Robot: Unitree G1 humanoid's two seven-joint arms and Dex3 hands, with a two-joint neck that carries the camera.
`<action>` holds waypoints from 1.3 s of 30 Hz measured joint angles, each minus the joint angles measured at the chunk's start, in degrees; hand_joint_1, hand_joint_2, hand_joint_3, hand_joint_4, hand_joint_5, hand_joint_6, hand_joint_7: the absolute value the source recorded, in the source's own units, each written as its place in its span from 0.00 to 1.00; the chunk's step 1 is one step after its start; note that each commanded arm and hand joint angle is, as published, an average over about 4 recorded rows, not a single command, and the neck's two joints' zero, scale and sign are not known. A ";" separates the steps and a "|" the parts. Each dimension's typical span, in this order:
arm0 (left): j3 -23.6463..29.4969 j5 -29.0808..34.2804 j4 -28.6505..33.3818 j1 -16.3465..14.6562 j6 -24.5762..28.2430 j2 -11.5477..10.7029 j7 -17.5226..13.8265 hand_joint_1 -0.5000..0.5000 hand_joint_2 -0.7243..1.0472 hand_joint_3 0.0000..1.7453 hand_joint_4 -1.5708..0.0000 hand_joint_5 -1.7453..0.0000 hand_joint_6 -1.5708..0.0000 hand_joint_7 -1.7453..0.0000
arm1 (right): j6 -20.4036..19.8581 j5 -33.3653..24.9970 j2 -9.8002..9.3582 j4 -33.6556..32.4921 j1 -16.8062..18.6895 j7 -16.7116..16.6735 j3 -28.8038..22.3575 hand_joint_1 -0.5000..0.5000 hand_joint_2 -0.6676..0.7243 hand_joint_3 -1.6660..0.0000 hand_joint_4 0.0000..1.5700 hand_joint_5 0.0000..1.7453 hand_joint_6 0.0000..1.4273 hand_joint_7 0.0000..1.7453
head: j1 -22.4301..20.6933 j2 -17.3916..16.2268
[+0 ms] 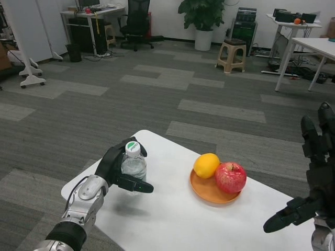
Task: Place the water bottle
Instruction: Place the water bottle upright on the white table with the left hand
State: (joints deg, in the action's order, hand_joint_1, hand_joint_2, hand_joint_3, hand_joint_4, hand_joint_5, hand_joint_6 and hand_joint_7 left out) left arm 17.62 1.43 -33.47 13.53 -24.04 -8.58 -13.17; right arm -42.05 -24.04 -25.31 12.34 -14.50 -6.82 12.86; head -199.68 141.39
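Observation:
A small clear water bottle [134,164] with a white cap stands upright near the left part of the white table [167,225]. My left hand [119,168] wraps around it from the left, thumb in front and fingers behind. I cannot tell whether the bottle's base touches the tabletop. My right hand [311,172] is raised at the far right edge of the view, fingers spread and holding nothing.
An orange plate [209,193] right of the bottle carries a lemon [206,166] and a red apple [230,178]. The table's far edge runs just behind the bottle. Beyond are grey carpet, a stool [232,55], desks and a plant.

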 measured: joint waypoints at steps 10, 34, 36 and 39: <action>-0.04 -0.45 -3.64 1.54 -2.64 0.58 0.85 1.00 0.61 0.01 0.57 0.00 0.44 0.04 | 0.00 0.00 0.05 0.03 0.00 0.00 0.16 0.38 0.91 1.00 0.00 0.00 0.00 0.00 | -0.62 -1.21; -1.82 -0.36 -9.10 3.15 -4.85 0.75 1.73 1.00 0.36 0.00 0.86 0.00 0.77 0.04 | 0.00 0.00 0.18 0.03 0.00 0.00 0.48 0.38 0.91 1.00 0.00 0.00 0.00 0.00 | -1.20 -2.49; -1.97 -0.45 -9.57 2.81 -4.50 0.81 1.72 1.00 0.35 0.03 0.92 0.00 0.86 0.04 | 0.00 0.00 0.19 0.03 0.00 0.00 0.48 0.38 0.91 1.00 0.00 0.00 0.00 0.00 | -1.23 -2.53; -2.06 -0.40 -10.43 2.07 -4.19 0.93 1.72 1.00 0.35 0.01 0.99 0.00 0.92 0.04 | 0.00 0.00 0.19 0.03 0.00 0.00 0.48 0.38 0.91 1.00 0.00 0.00 0.00 0.00 | -1.23 -2.53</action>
State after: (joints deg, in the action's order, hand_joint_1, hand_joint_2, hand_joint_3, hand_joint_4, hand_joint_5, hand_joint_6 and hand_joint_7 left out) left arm 15.56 1.04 -43.90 15.60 -28.23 -7.64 -11.45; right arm -42.05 -24.04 -25.12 12.37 -14.50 -6.82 13.34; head -200.91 138.87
